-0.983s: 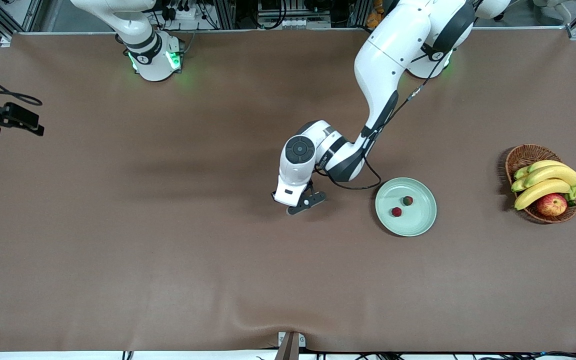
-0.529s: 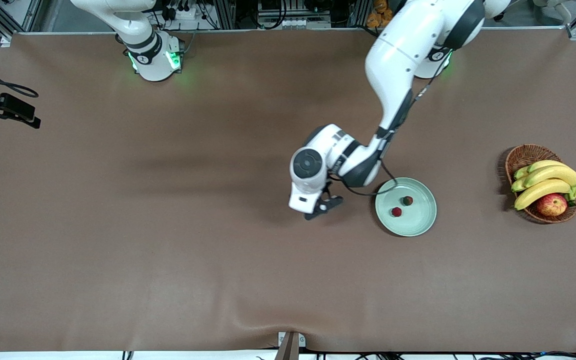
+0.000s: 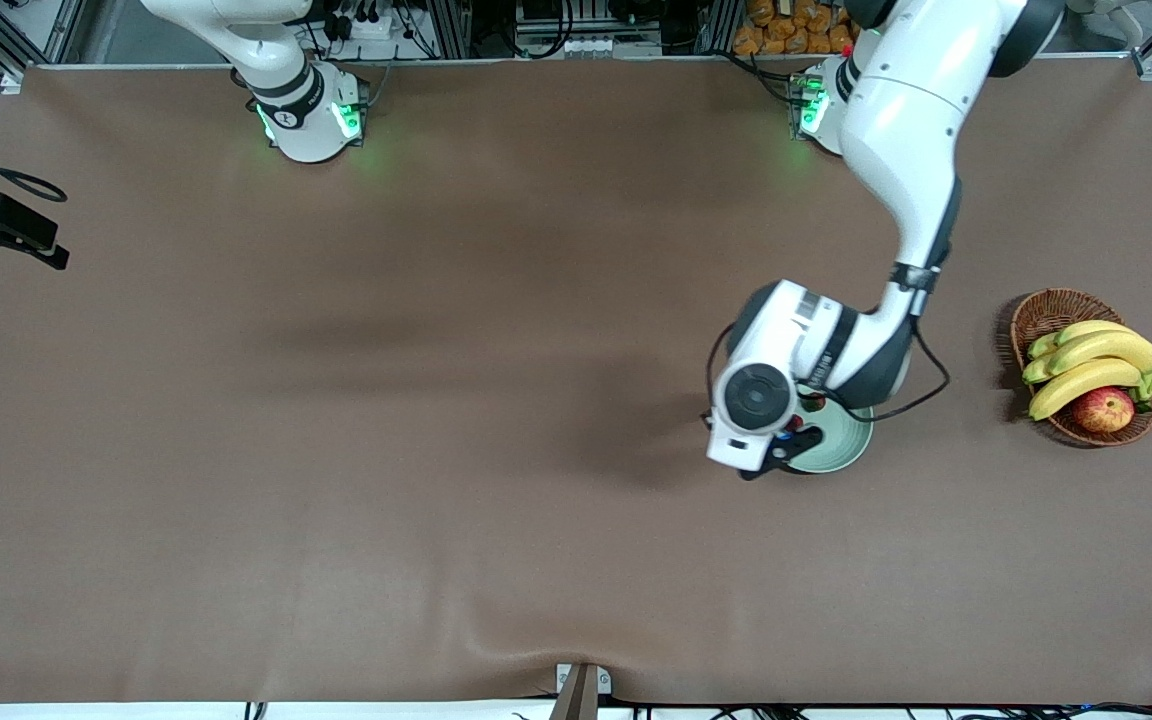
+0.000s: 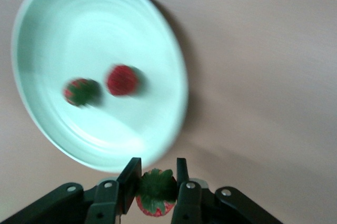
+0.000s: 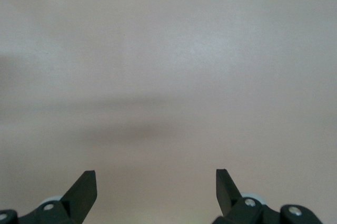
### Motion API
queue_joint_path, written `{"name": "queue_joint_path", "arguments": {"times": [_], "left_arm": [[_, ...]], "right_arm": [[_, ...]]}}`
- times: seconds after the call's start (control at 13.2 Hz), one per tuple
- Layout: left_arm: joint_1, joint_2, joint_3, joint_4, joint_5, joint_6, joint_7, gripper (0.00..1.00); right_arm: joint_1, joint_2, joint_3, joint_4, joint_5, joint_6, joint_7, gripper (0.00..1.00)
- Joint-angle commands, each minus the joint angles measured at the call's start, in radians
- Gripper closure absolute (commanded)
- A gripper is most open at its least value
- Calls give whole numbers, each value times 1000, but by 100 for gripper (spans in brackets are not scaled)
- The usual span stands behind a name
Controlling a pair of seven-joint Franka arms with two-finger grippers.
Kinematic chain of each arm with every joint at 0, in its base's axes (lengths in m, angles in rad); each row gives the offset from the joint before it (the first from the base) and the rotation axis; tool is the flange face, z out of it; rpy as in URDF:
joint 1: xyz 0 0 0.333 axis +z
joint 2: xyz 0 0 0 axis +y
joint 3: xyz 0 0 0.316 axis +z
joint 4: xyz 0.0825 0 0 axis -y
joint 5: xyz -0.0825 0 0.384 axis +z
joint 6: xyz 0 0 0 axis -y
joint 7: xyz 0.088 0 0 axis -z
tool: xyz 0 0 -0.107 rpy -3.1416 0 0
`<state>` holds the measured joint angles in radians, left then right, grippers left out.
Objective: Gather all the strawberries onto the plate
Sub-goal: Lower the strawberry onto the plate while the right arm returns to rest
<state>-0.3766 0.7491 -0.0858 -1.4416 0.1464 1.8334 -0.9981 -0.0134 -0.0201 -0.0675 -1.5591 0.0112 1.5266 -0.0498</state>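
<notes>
The pale green plate [image 3: 848,447] [image 4: 105,23] lies toward the left arm's end of the table. Two small red strawberries [image 4: 122,80] [image 4: 81,91] lie inside it, close together. My left gripper [image 3: 792,441] [image 4: 158,168] hangs over the plate's rim on the side toward the right arm. It is shut on a third strawberry [image 4: 154,196], whose green leafy top faces the wrist camera. In the front view the left wrist covers much of the plate. My right gripper [image 5: 156,179] is open, with nothing between its fingers and only bare brown tablecloth below it.
A brown wicker basket [image 3: 1048,306] stands near the left arm's end of the table, holding bananas [image 3: 1096,362] and a red-yellow apple [image 3: 1104,409]. The brown cloth [image 3: 436,450] covers the whole table.
The left gripper has carried the strawberry from over the table's middle toward the left arm's end, arriving over the plate's rim. The plate, its two strawberries and the basket have not moved.
</notes>
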Motion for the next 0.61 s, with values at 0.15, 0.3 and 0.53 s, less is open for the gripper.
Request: {"name": "queue_joint_path", "arguments": {"times": [0.15, 0.3, 0.53], "left_arm": [[45, -53, -9, -117, 51, 13, 7, 80], [53, -63, -14, -108, 47, 12, 29, 0], [57, -163, -14, -108, 47, 3, 36, 0]], "right_arm": [[-23, -3, 5, 10, 38, 6, 10, 0], [-23, -3, 5, 11, 36, 4, 17, 0], [-20, -6, 9, 13, 18, 1, 30, 0]]}}
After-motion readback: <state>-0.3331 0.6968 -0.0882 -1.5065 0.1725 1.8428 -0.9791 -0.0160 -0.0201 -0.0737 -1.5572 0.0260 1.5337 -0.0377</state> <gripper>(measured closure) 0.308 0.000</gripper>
